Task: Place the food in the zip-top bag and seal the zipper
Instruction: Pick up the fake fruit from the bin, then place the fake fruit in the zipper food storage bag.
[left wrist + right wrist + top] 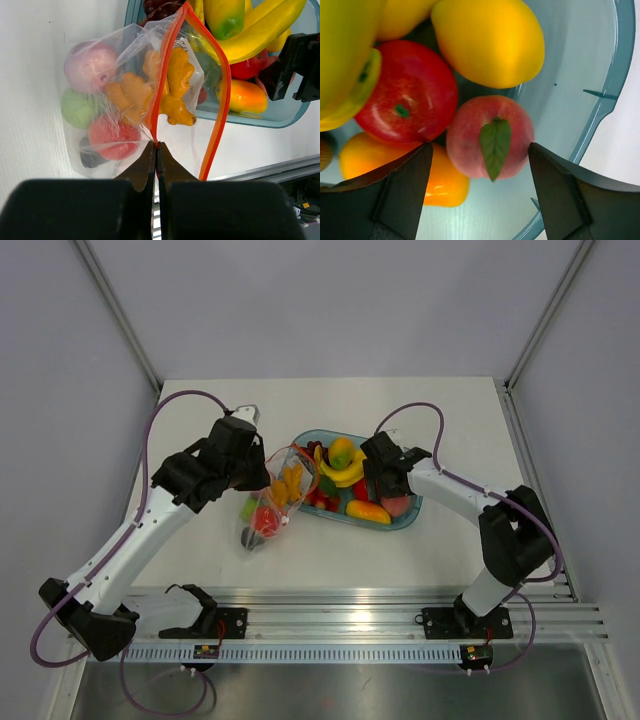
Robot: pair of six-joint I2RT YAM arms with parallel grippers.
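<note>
The left gripper [156,146] pinches the zipper [229,92] of the zip-top bag [100,115], held up beside the tray [408,516] with food [170,90] inside; its white tag [193,86] is unreadable. Farther off, the right gripper [480,150] hangs spread around a peach [470,130] in the tray.

A white table [455,420] fills the middle of the top view. A blue-tinted clear oval tray [402,525] rests on it, right of centre. Its wall also shows in the left wrist view [282,118] and the right wrist view [580,55]. A ribbed aluminium rail [340,622] runs along the table's near edge. Grey walls [330,300] stand around, with slanted metal posts [118,308] at the far corners.
</note>
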